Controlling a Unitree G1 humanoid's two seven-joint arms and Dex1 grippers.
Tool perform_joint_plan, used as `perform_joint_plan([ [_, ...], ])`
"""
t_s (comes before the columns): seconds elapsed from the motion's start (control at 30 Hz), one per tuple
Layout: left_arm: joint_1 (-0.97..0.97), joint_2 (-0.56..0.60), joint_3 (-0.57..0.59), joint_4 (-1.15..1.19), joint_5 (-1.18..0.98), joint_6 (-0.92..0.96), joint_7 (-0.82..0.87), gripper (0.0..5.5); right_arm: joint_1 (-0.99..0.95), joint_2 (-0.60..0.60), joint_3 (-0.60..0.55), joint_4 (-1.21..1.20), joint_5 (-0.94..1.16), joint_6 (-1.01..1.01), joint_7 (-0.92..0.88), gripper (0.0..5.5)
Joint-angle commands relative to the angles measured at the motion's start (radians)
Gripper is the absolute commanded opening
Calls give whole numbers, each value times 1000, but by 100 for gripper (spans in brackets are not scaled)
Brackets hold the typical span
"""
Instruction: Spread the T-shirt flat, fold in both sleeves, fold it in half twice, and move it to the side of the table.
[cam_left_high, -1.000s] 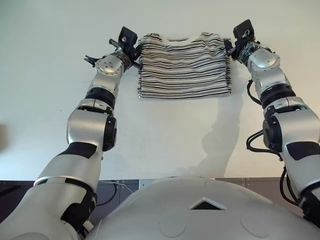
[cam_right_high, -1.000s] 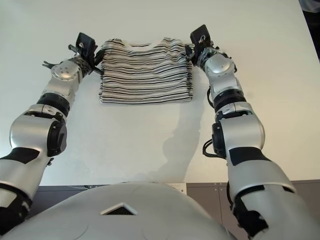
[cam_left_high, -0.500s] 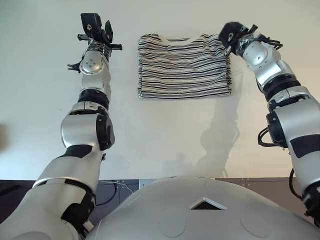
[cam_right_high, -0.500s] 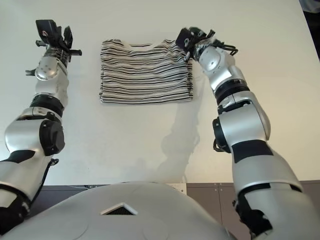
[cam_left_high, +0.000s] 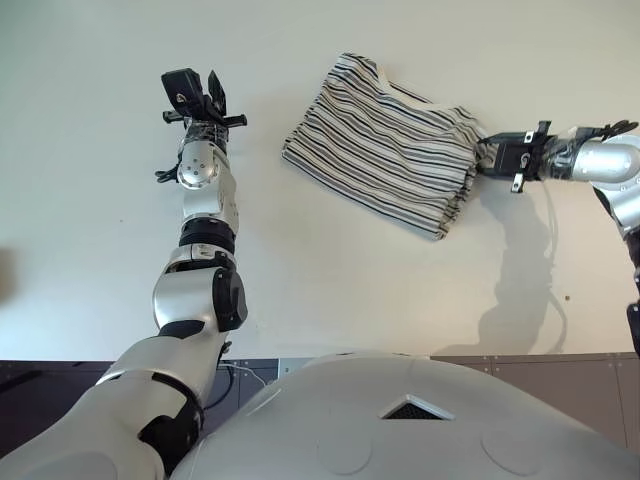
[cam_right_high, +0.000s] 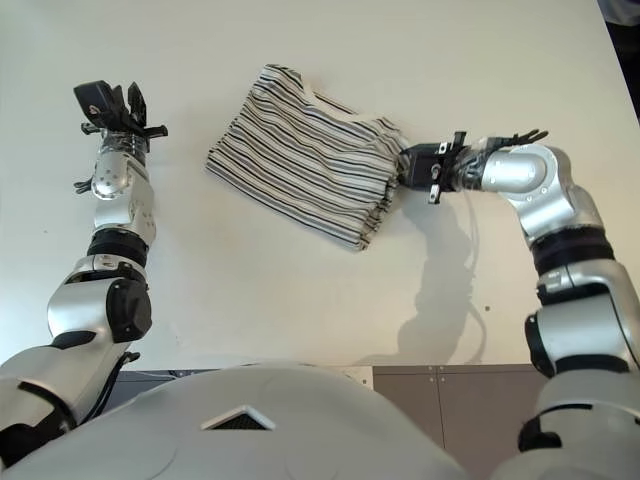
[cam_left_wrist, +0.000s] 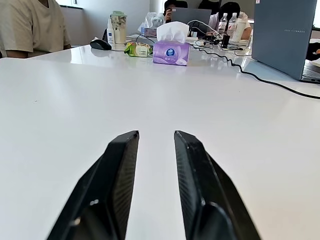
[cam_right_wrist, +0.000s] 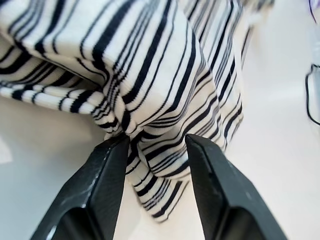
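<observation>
Folded T-shirt skewed on surface, right tool pinching its corner.
T-shirt (cam_left_high: 385, 155) lies folded and turned diagonally, around 12–1 o'clock on the white surface (cam_left_high: 300, 270). Right tool (cam_right_wrist: 157, 142) is at its 3 o'clock corner, clamped on a bunch of striped fabric. Left tool (cam_left_high: 205, 85) is at 10 o'clock, well apart from the T-shirt, fingers spread and holding nothing.

Purple tissue box (cam_left_wrist: 171, 46), blue-grey laptop (cam_left_wrist: 285, 35), black cable (cam_left_wrist: 250, 74).
</observation>
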Motion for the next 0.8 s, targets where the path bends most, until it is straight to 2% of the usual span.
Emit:
perform_joint_plan([
  [0.03,295,-15,-87,-482,35,159,-31,130,415,-106,173,-787,227,343,161,206],
  [0.1,409,-2,-100,-661,28,244,-41,130,494,-88,204,-924,212,446,122,206],
  [0.23,495,20,-113,-811,36,364,-35,130,466,11,212,-1016,144,544,92,206],
  [0.3,502,22,-118,-868,40,418,-33,130,473,17,142,-1088,172,608,56,206],
  [0.4,555,18,-97,-966,29,474,-23,130,512,-52,-49,-1213,285,683,40,206],
  [0.47,614,28,-96,-1050,23,504,-42,130,531,-87,-132,-1254,308,727,37,206],
  [0.53,667,42,-97,-1115,17,527,-69,130,526,-63,-102,-1201,238,748,13,206],
  [0.63,637,49,-97,-1105,17,548,-78,130,509,88,15,-959,42,742,-143,206],
  [0.8,615,29,-124,-1083,30,552,-77,130,519,188,10,-783,-68,759,-278,206],
])
